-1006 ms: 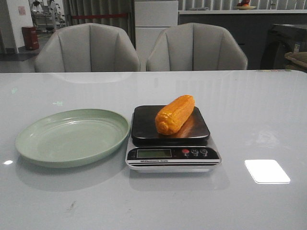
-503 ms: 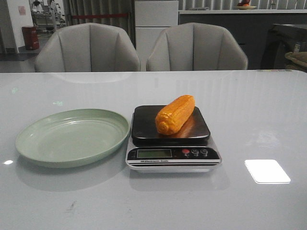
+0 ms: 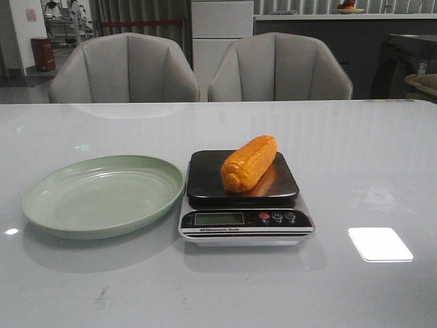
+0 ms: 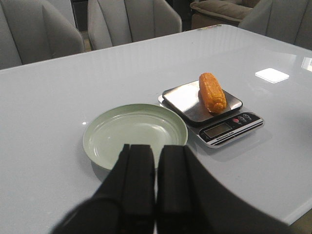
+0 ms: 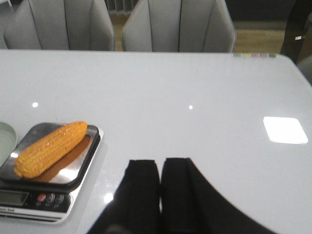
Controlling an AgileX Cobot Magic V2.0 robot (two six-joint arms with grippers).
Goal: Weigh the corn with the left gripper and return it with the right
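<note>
The orange-yellow corn (image 3: 249, 162) lies on the dark platform of the kitchen scale (image 3: 225, 219) at the table's middle. It also shows in the left wrist view (image 4: 212, 92) and the right wrist view (image 5: 49, 147). An empty pale green plate (image 3: 102, 195) sits just left of the scale. My left gripper (image 4: 156, 148) is shut and empty, held back above the table on the near side of the plate (image 4: 134, 131). My right gripper (image 5: 161, 163) is shut and empty, to the right of the scale (image 5: 34, 200). Neither gripper shows in the front view.
Two grey chairs (image 3: 126, 68) (image 3: 278, 67) stand behind the table's far edge. A bright light reflection (image 3: 379, 243) lies on the glossy white tabletop to the right of the scale.
</note>
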